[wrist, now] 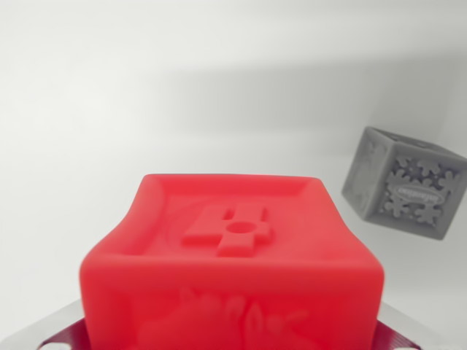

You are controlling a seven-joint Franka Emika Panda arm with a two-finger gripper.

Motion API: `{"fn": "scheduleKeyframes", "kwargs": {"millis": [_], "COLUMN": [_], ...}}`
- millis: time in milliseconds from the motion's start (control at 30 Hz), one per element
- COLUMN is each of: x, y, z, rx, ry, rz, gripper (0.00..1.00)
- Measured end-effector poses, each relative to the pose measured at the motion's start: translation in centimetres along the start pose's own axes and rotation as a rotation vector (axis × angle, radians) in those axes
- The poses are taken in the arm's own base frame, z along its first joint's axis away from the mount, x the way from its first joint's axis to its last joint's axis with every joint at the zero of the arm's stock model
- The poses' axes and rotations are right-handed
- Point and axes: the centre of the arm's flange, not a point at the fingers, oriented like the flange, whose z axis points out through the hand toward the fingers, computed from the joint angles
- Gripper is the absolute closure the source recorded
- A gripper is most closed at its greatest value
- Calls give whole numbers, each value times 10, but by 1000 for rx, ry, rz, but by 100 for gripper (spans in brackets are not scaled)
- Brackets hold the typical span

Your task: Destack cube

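A red cube [233,270] fills the lower middle of the wrist view, very close to the camera, with a raised cross-shaped relief on its top face. My gripper [232,337] is shut on it. Its metal fingers [51,334] press against the cube's left and right sides at the bottom edge of the picture. A grey cube [405,182] with a patterned relief face rests apart on the white surface, at the wrist view's right and farther away. The red cube's underside is hidden.
A plain white surface [146,95] spreads around both cubes. A soft shadow falls across it behind the grey cube.
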Motion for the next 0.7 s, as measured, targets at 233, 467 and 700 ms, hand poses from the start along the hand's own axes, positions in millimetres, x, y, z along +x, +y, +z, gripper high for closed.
{"fn": "scheduleKeyframes", "kwargs": {"millis": [233, 467, 700], "x": [-8, -15, -23], "y": [-11, -21, -31], "z": [3, 6, 9], "rx": [-1, -2, -1], "ry": [0, 0, 0], "rz": [-29, -56, -85], "gripper": [100, 100, 100]}}
